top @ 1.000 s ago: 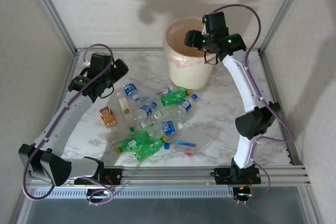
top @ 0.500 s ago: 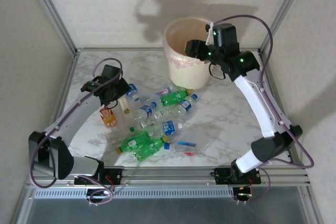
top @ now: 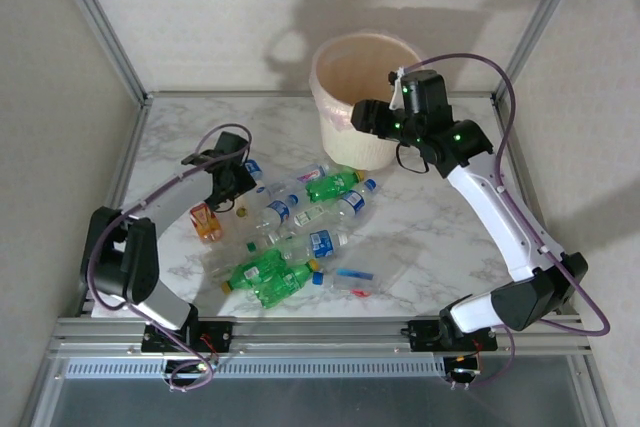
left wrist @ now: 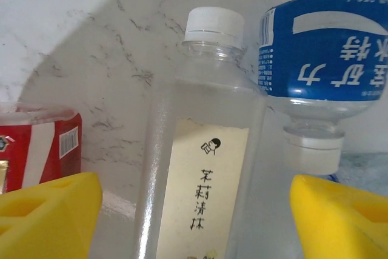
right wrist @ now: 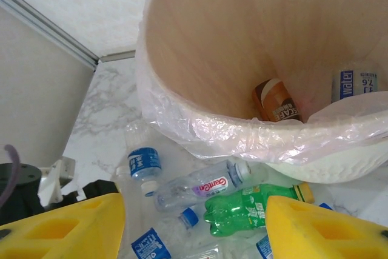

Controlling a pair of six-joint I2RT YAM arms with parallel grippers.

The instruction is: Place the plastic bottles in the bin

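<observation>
Several plastic bottles [top: 300,227] lie in a heap mid-table, clear ones with blue labels and green ones [top: 268,277]. My left gripper [top: 233,185] is low at the heap's left end and open, its yellow fingers [left wrist: 48,213] on either side of a clear white-capped bottle with a cream label [left wrist: 206,150], not touching it. A blue-labelled bottle [left wrist: 321,47] lies beside it. My right gripper [top: 365,117] hangs open and empty at the near rim of the cream bin [top: 330,62]. Inside the bin [right wrist: 242,28] lie a brown-labelled bottle [right wrist: 276,101] and a clear one [right wrist: 354,83].
An orange-red labelled bottle [top: 206,222] lies left of the heap, close to my left fingers [left wrist: 39,144]. The bin's pinkish liner [right wrist: 254,134] folds over its rim. Metal frame posts stand at the back corners, and a rail [top: 330,329] runs along the near edge.
My left gripper has swung right and dropped down over the cream-labelled bottle. My right gripper has drawn back from above the bin's mouth to its near rim.
</observation>
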